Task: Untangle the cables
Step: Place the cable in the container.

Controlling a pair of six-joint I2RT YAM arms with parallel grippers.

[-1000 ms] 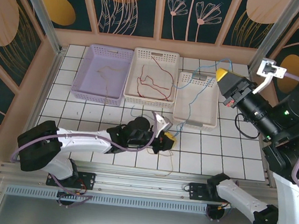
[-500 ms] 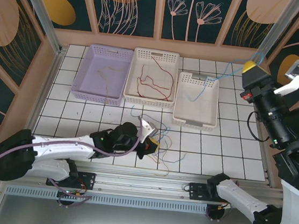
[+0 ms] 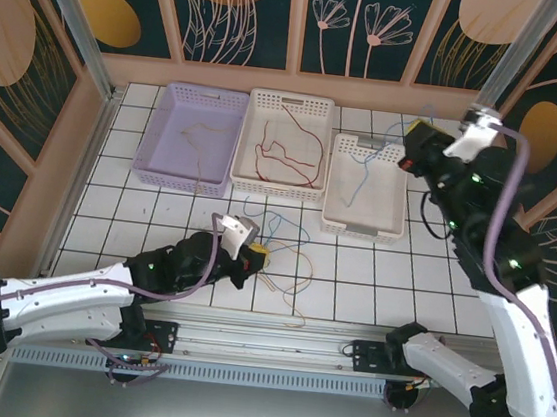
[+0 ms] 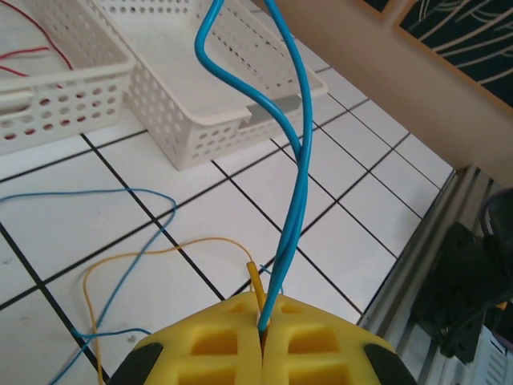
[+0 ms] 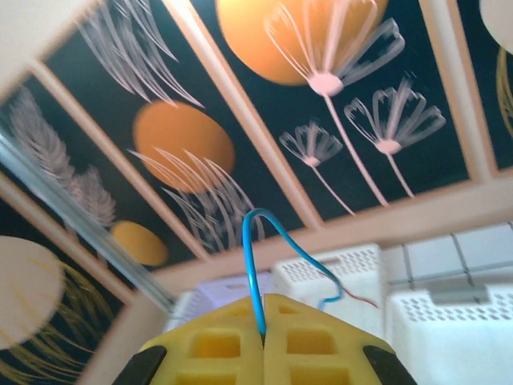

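The left gripper (image 4: 261, 341) is clamped on a blue cable (image 4: 298, 172) over the near tiles (image 3: 391, 282). The right gripper (image 5: 264, 341), far right, pinches blue cable too.

Left pincer (image 3: 256, 257) dragged blue cable (image 4: 298, 176) leftward; right pincer (image 3: 414, 143) swung back.

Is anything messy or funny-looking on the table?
Yes. A blue wire and a yellow wire lie looped over each other on the tiles, not in a basket. The left gripper and right gripper each pinch blue wire, and the right one's hangs over the white basket.
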